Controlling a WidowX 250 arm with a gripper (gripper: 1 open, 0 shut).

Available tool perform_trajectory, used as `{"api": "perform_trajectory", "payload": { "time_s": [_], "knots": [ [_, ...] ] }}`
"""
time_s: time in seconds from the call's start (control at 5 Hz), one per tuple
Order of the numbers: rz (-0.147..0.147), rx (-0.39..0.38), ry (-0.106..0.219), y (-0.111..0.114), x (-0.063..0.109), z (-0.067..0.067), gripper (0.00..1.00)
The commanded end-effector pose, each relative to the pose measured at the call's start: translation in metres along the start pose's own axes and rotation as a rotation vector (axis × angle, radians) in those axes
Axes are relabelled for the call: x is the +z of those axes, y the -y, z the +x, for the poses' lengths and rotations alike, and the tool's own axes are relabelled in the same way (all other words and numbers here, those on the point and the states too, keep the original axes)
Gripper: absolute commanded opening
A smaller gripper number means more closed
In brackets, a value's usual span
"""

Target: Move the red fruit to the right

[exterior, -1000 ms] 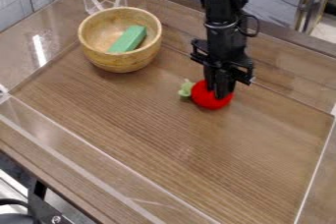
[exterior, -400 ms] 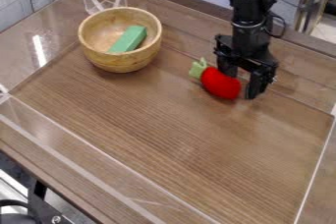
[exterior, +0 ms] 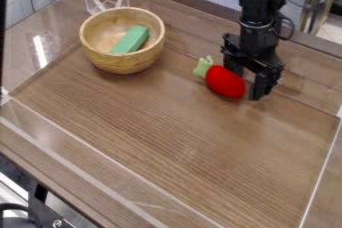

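- Red fruit (exterior: 226, 82) on surface (exterior: 160, 132), right of bowl (exterior: 123, 40), a bit nearer cam; leafy stem (exterior: 203, 67) toward the bowl side.
- End effector (exterior: 249, 80) just beside fruit, jaws apart, no grip on it.
- Green piece (exterior: 130, 40) inside the wooden bowl.

The black robot arm (exterior: 258, 2) is reaching down from the upper right of the view, its cables looping around the linkage, while its hand (exterior: 251, 68) is pointing downward low over the tabletop (exterior: 160, 137), its two dark fingers spreading apart from each other.
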State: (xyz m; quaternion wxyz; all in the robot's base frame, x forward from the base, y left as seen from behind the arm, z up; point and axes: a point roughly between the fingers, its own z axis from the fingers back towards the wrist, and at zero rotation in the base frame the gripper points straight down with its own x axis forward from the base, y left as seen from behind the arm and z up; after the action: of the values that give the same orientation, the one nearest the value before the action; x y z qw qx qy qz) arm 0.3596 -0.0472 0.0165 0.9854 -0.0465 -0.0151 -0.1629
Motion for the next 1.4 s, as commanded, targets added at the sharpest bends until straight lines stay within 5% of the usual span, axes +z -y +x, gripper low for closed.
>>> {"api": "perform_trajectory", "payload": {
  "time_s": [0.0,0.6,1.2],
  "knots": [
    [-0.005,0.024,-0.016,0.003,0.005,-0.003,1.00],
    [-0.005,-0.036,0.049,0.009,0.057,-0.015,1.00],
    [0.033,0.175,0.169,0.008,0.108,-0.006,1.00]
  ]
}}
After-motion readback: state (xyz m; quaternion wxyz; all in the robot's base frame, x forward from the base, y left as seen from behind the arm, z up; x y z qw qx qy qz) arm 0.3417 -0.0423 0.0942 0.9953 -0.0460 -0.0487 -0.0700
